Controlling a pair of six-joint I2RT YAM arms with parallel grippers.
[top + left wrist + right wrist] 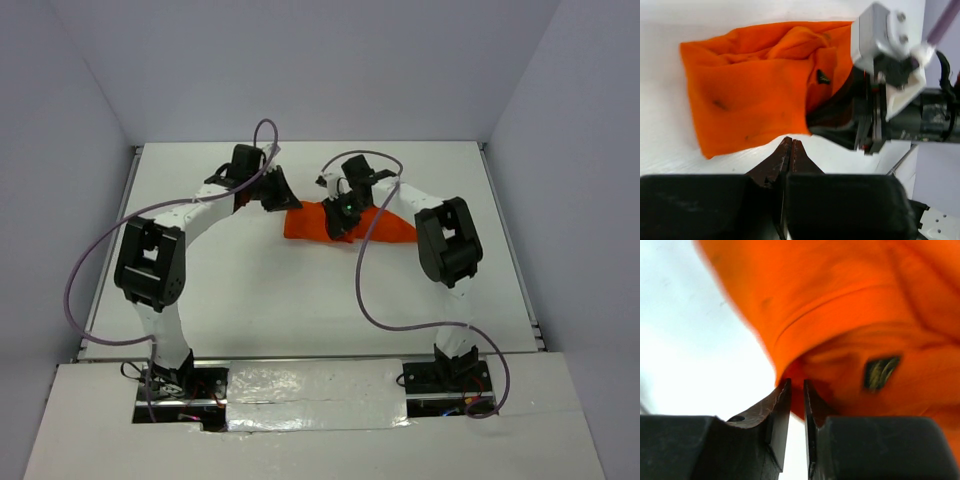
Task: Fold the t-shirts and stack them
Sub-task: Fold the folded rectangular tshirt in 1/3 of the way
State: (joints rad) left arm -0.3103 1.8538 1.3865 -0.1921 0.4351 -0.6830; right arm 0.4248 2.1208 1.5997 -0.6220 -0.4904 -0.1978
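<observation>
The bright orange t-shirt [308, 222] lies bunched in a rough folded shape on the white table [250, 290], towards the back middle. My left gripper [284, 199] sits just off its left edge, jaws pressed together and empty; in the left wrist view its tips [791, 142] are well above bare table just short of the shirt [755, 90]. My right gripper [340, 228] is over the shirt's middle. In the right wrist view its jaws [797, 383] stand a narrow slit apart, empty, with a fold of the shirt [840, 305] just beyond the tips. A small dark label [881, 372] shows on the cloth.
Grey walls enclose the table on three sides. A purple cable [90, 265] loops off the left arm and another [375, 290] off the right arm. The right arm's wrist [890, 85] is close to my left gripper.
</observation>
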